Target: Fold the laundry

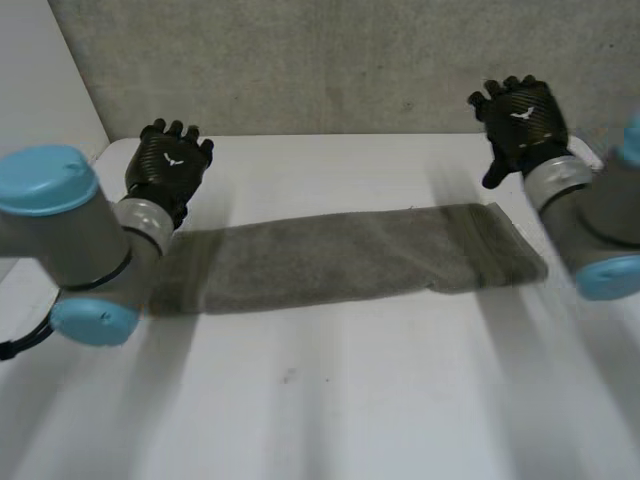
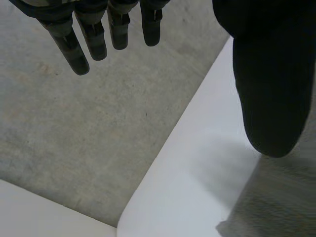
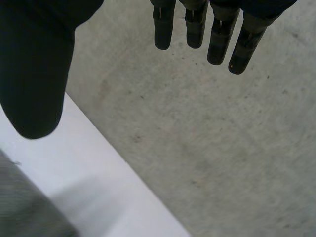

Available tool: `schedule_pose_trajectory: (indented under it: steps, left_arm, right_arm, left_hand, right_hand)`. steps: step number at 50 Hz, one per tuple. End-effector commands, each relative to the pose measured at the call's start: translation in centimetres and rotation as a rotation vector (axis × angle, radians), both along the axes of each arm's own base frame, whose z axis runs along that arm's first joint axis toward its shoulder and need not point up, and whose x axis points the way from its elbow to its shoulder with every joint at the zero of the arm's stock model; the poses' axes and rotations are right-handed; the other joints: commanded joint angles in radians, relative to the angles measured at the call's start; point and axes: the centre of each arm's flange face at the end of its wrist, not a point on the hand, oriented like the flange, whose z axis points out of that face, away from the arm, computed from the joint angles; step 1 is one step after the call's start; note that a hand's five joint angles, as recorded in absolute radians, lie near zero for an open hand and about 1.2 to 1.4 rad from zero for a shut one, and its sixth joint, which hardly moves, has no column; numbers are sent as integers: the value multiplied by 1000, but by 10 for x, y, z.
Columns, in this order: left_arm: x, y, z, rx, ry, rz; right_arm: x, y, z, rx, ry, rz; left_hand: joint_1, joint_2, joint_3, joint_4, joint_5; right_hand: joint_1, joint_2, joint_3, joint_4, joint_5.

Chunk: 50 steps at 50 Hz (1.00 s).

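We see a grey towel [image 1: 350, 258] lying flat on the white desk [image 1: 330, 400], folded into a long narrow strip. Its long axis runs across the desk from the left side to the right side, and the right end sits slightly nearer the far edge than the left end. The left end lies just beside the left arm [image 1: 70, 235], and the right end stops near the right arm [image 1: 600, 235].

The left hand [image 1: 168, 165] is by the far left corner of the desk, clear of the towel. Its fingers [image 2: 79, 49] are straight and spread away from the thumb, holding nothing. The right hand [image 1: 520, 120] is at the far edge near the right corner, also apart from the towel. Its fingers [image 3: 237, 49] are likewise straight and empty.

The desk top is plain and smooth, with a rounded far left corner. Beyond its far edge we see a grey speckled wall [image 1: 330, 60], and a pale wall [image 1: 40, 70] stands on the left.
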Motion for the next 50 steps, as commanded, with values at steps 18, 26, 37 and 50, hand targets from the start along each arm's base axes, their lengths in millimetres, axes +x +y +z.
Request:
schedule_pose_trajectory:
  steps: [18, 26, 37, 50]
  left_arm:
    - [27, 67, -17, 247, 380, -29]
    - [30, 65, -18, 243, 384, -20]
    - [30, 66, -19, 245, 381, -19]
    - [30, 67, -21, 249, 380, -19]
  right_arm:
    - [-84, 17, -97, 592, 56, -53]
    - [-90, 6, -108, 489, 95, -72]
    - [-91, -1, -116, 472, 94, -68]
    - [-108, -10, -122, 457, 134, -102]
  left_hand:
    - [-3, 4, 3, 3, -25]
    - [-3, 3, 3, 2, -26]
    - [-3, 3, 3, 2, -26]
    - [-3, 3, 3, 2, -26]
  right_hand:
    - [450, 433, 445, 426, 416]
    - [654, 636, 648, 629, 619]
    - [956, 938, 950, 932, 921]
    - [1187, 1169, 1181, 1163, 1152]
